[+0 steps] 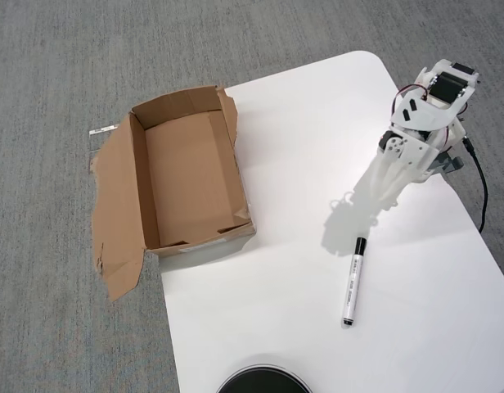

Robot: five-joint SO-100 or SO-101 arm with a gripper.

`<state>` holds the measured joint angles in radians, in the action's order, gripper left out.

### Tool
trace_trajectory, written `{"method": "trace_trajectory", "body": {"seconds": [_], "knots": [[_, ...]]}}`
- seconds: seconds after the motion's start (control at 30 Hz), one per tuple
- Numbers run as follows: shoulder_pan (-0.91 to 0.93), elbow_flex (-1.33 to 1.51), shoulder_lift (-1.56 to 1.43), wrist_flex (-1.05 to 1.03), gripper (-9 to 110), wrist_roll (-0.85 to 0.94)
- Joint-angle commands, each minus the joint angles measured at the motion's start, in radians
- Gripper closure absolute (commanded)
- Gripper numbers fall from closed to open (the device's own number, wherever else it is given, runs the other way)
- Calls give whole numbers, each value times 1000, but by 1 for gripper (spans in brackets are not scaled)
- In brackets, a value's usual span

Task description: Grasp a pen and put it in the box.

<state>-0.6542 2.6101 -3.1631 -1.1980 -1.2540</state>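
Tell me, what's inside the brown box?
Nothing is inside the box; only its bare cardboard bottom shows. The pen lies outside on the white table. The near wall hides a thin strip of floor.

Bright, even light; soft shadows.

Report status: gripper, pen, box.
Gripper above the table, short of the pen, jaw state unclear. Pen flat on the white table, ungrasped. Box empty, path clear.
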Motion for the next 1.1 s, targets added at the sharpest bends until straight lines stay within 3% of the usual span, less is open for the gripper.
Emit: {"method": "trace_trajectory", "body": {"seconds": [0.0,0.27,0.47,0.87,1.07], "knots": [[-12,-8,12,15,100,-150],[-70,45,12,17,100,-352],[-71,48,38,63,100,-341],[-116,47,325,425,100,-341],[-116,47,413,442,88,-341]]}}
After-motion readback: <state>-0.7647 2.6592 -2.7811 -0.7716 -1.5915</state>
